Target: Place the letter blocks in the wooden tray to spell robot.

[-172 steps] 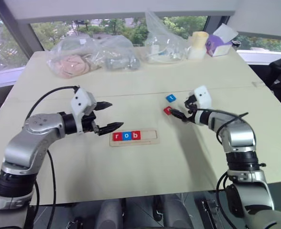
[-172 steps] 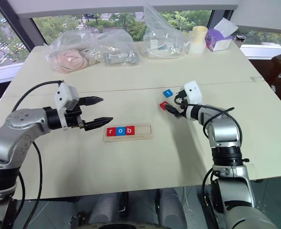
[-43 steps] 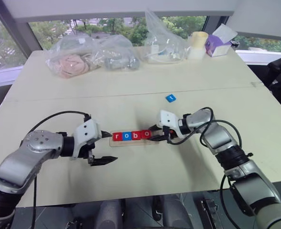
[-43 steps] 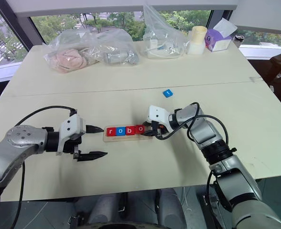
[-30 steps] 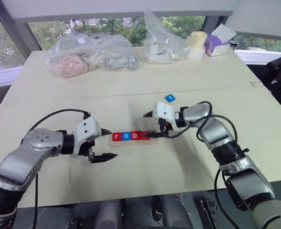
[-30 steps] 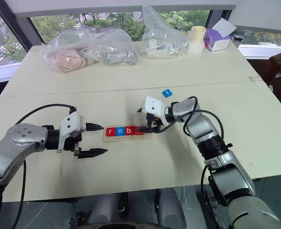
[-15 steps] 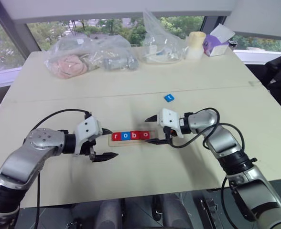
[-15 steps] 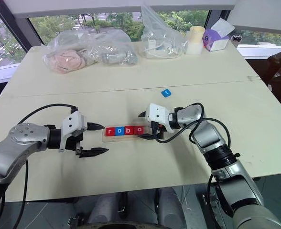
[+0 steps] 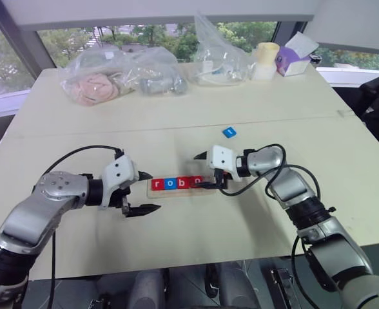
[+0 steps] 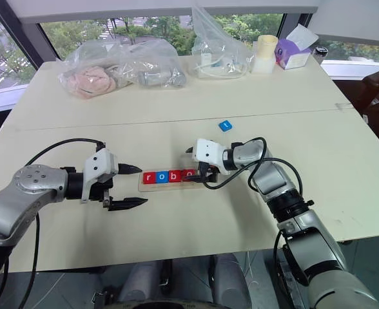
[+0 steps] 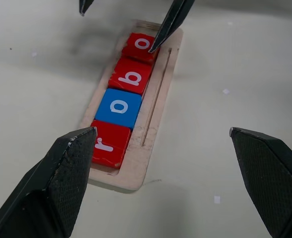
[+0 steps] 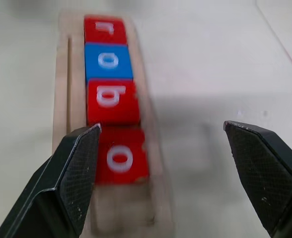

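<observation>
Right hand (image 9: pixel 202 171) spread, empty, over the wooden tray (image 9: pixel 210 187) end; left hand (image 9: pixel 144 192) spread, empty.

arms: silver-grey, black joints | wrists: white housings | cables: black | jaws: black, pointed

You are looking at a wooden tray (image 11: pixel 151 144) of pale, unvarnished wood — matt, with faint grain. The letter blocks (image 11: pixel 132 77) in it look like smooth plastic with a slight sheen, red and blue, their letters printed in flat white. The table (image 9: pixel 176 238) has a smooth, matt cream surface. Each gripper's fingers (image 11: pixel 61 188) are black with a fine, rough-textured pad. Far back lie crinkled, glossy clear plastic bags (image 9: pixel 125 74).
</observation>
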